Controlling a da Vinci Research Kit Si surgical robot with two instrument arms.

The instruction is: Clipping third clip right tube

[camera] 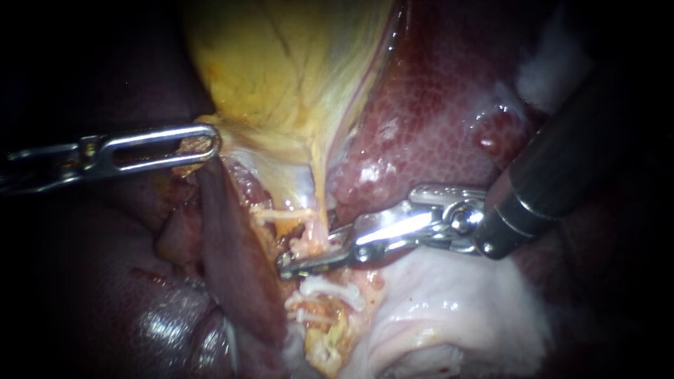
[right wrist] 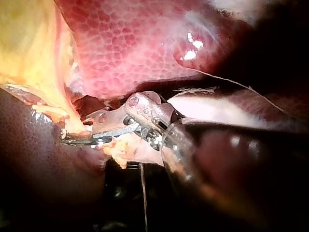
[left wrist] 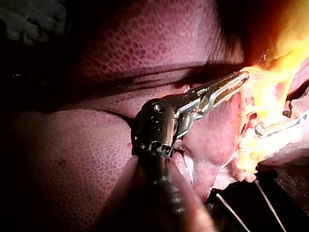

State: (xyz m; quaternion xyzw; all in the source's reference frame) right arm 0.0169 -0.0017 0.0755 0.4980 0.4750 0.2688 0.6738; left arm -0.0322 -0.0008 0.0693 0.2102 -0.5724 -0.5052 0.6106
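The pale tube (camera: 310, 245) runs down from the yellow gallbladder (camera: 295, 70). My right instrument (camera: 291, 265) comes in from the upper right, and its two slim jaws lie across the tube, one on each side, open around it. In the right wrist view the same jaws (right wrist: 65, 137) stand open around the pale strand beside the liver. White bits (camera: 328, 288) sit on the tube just below the jaws; I cannot tell whether they are clips. My left instrument (camera: 207, 144) comes in from the left with its windowed jaws shut on the gallbladder's lower edge, also seen in the left wrist view (left wrist: 239, 79).
Mottled red liver (camera: 435, 119) fills the upper right behind the right shaft. A dark red lobe (camera: 235, 260) hangs left of the tube. Pale whitish tissue (camera: 456, 316) lies under the right instrument. The right instrument's tip (left wrist: 275, 126) shows beyond the left jaws.
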